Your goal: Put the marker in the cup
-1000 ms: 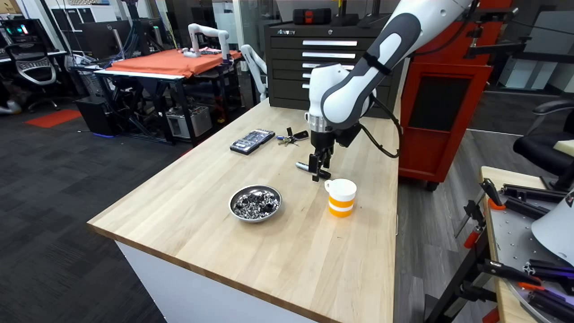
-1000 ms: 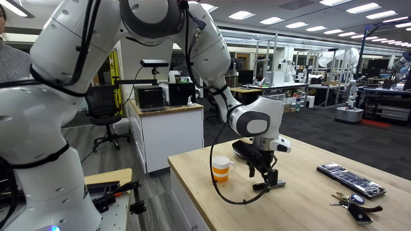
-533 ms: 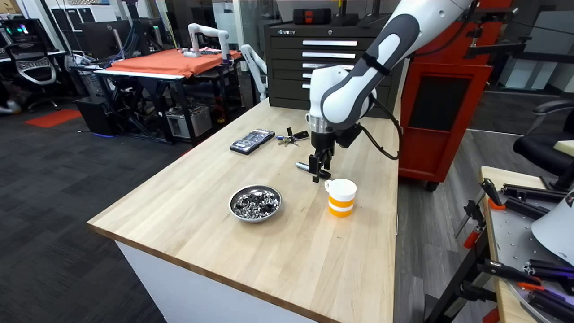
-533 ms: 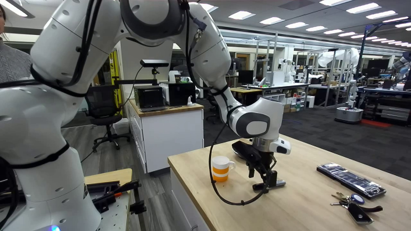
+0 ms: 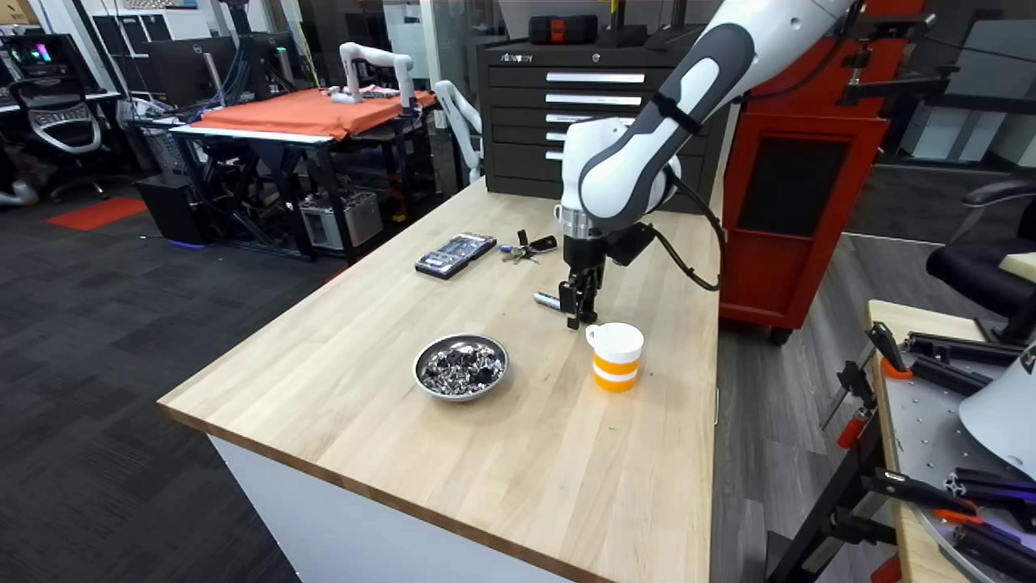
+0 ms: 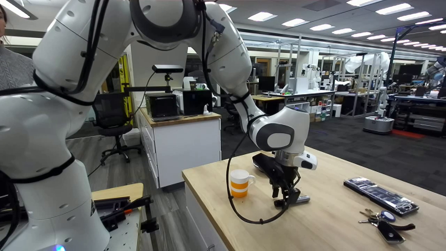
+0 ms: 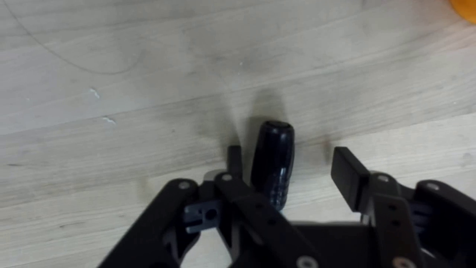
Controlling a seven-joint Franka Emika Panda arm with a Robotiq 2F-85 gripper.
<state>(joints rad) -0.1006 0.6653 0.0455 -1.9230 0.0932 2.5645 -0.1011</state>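
Two fingers (image 7: 347,178) of the black jointed gripper (image 7: 289,163) stand apart in the wrist view, the one at left nearer the slim black-and-silver marker (image 7: 273,163) lying between them on the pale wood table (image 7: 111,156), long axis roughly across their closing line. A grip looks next; the white, orange-banded cup (image 7: 466,8) shows at upper right.

Wrist view: cup (image 7: 466,9) mostly cut off top R, marker (image 7: 274,160) visible between gripper (image 7: 292,170) fingers.
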